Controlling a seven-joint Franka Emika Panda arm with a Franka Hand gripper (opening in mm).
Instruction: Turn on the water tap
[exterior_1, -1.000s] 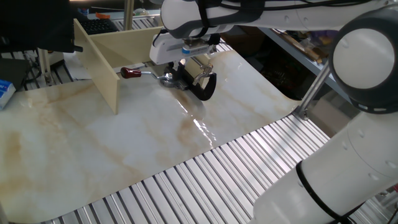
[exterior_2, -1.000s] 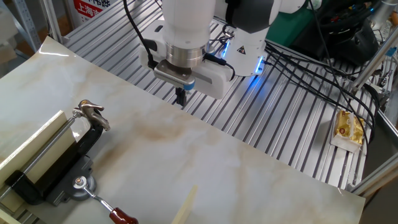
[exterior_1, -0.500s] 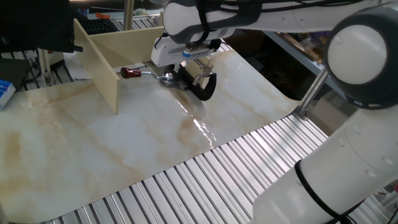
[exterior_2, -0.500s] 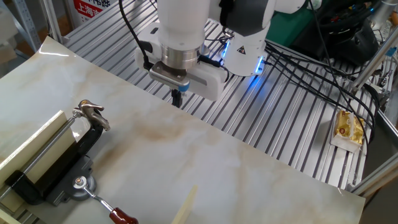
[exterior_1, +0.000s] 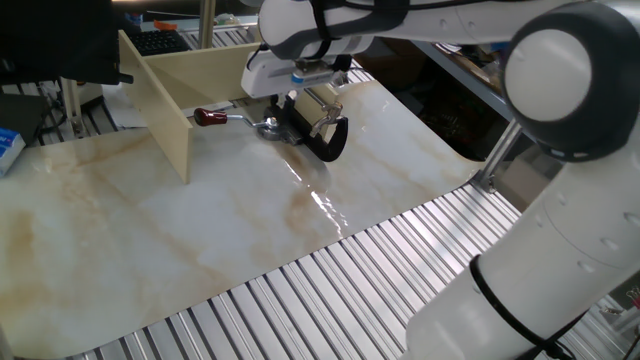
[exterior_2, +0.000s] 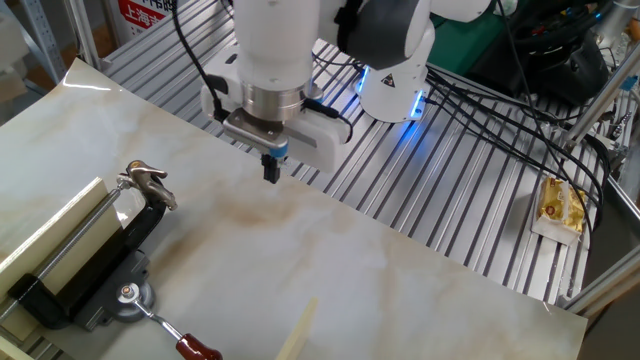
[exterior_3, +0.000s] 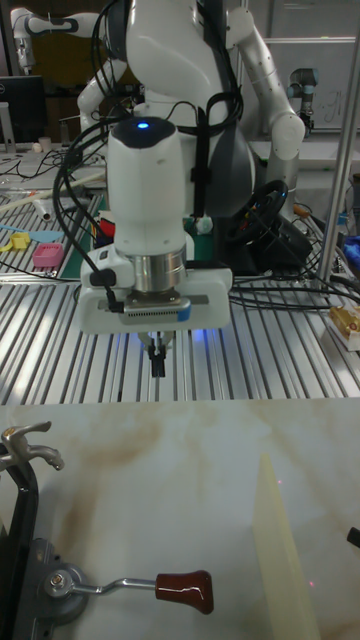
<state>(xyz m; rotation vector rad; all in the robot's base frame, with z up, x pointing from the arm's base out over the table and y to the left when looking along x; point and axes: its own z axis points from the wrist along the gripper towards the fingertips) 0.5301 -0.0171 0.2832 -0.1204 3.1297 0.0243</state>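
Tap (exterior_3: 60, 580) sits near the front left of the marble table (exterior_2: 400, 270) with its red knob (exterior_3: 185, 590) sticking out sideways, so the gripper (exterior_2: 271, 168), fingers pinched narrow and empty further back, should probably drop beside that knob and push.

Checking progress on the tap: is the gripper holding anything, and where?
Nothing held: the shut gripper hangs apart from the black-and-chrome water tap.

Water tap (exterior_2: 95, 265): body cut off by the left and bottom edges in the other fixed view; clipped at the left edge in the tall fixed view.
Gripper (exterior_2: 271, 171): fingers apparently together, gap too small to confirm.
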